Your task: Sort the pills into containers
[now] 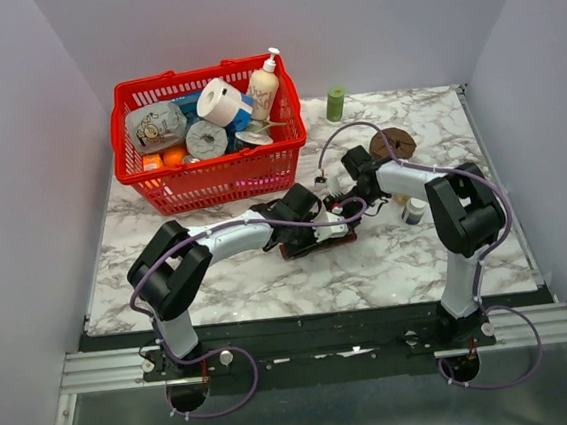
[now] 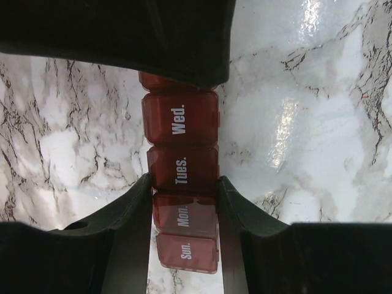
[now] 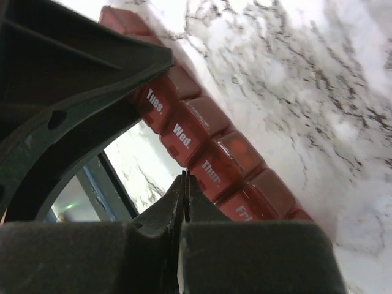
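Two-arm hold on the day-labelled containers, visible lids closed, no pills in view

The left gripper (image 2: 184, 180) pinches the containers (image 2: 182, 119) across their width near the Mon./Tues. joint, one fingertip touching each long side, probably to stop the strip sliding on the marble table (image 2: 306, 122); the right gripper (image 3: 185, 179), its fingers pressed together into one narrow tip, sits at the edge of the Thur. compartment, judged a placement for levering that lid. Only the top view locates the strip near table centre, with the red basket (image 1: 118, 108) at 11 o'clock of it and a white-capped bottle (image 1: 414, 210) at 3 o'clock, yet the arms hide both grips there; only the wrist views show labels and contact. Whether the closed tip carries a pill cannot be told
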